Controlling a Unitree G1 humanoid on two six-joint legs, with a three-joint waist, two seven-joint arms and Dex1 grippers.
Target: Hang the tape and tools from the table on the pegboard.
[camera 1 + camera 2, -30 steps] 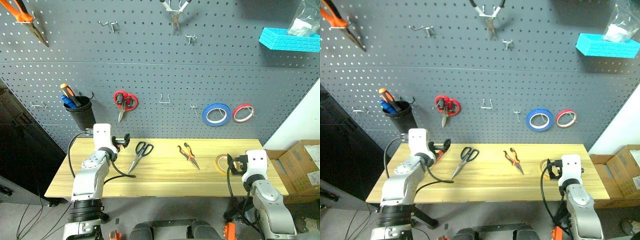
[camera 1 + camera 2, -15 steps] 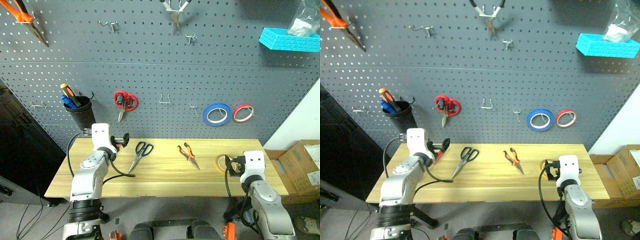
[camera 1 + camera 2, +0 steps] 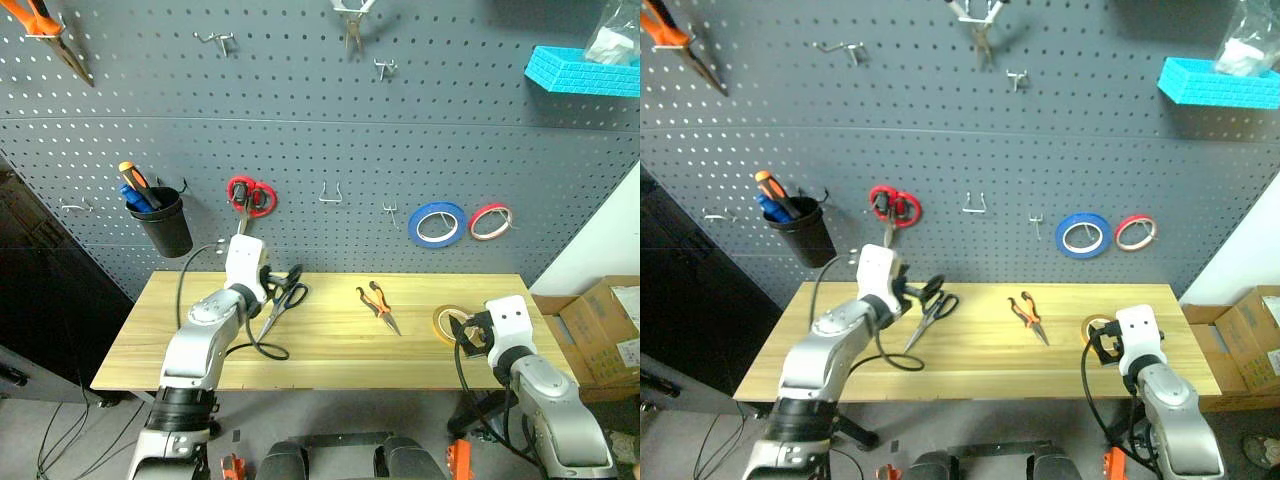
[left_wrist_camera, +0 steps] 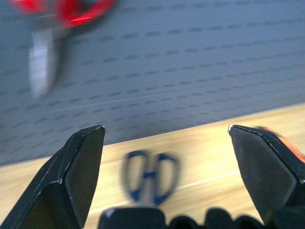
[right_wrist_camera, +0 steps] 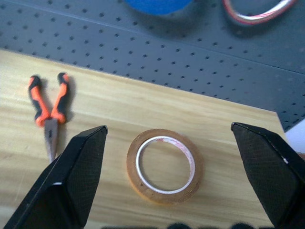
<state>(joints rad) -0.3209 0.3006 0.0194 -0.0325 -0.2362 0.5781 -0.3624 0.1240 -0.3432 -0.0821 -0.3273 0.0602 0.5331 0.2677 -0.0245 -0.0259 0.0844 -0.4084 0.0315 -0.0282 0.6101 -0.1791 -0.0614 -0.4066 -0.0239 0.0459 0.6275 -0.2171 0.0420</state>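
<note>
The table (image 3: pixel 330 350) is a light wooden top. Near its back edge lie the scissors (image 3: pixel 281 306) towards the left, the pliers (image 3: pixel 377 306) about the middle, and the tape (image 5: pixel 165 165) lying flat near the right edge.

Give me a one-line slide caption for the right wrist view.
Open right end effector poised over the yellow tape roll lying flat on the wooden table, small orange-handled pliers beside it.
</note>
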